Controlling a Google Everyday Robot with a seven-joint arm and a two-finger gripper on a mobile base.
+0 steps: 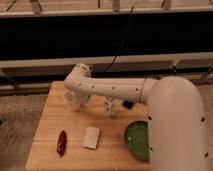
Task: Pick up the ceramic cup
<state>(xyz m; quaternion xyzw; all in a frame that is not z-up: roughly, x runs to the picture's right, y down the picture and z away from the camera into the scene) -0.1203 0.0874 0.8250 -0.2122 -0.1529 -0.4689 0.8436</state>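
Observation:
The ceramic cup [73, 103] is a small whitish-grey shape at the back left of the wooden table [50, 122]. The gripper [78, 98] hangs from the white arm's bent wrist [80, 76] and sits right at the cup, covering part of it. I cannot tell whether it touches the cup. The arm [130, 90] reaches in from the lower right across the table's back.
A slim white patterned figure [109, 107] stands right of the cup. A green bowl [137, 140] is at the front right, a white flat packet [91, 137] in the front middle, and a red-brown object [61, 142] at the front left. A dark item [128, 104] lies under the arm.

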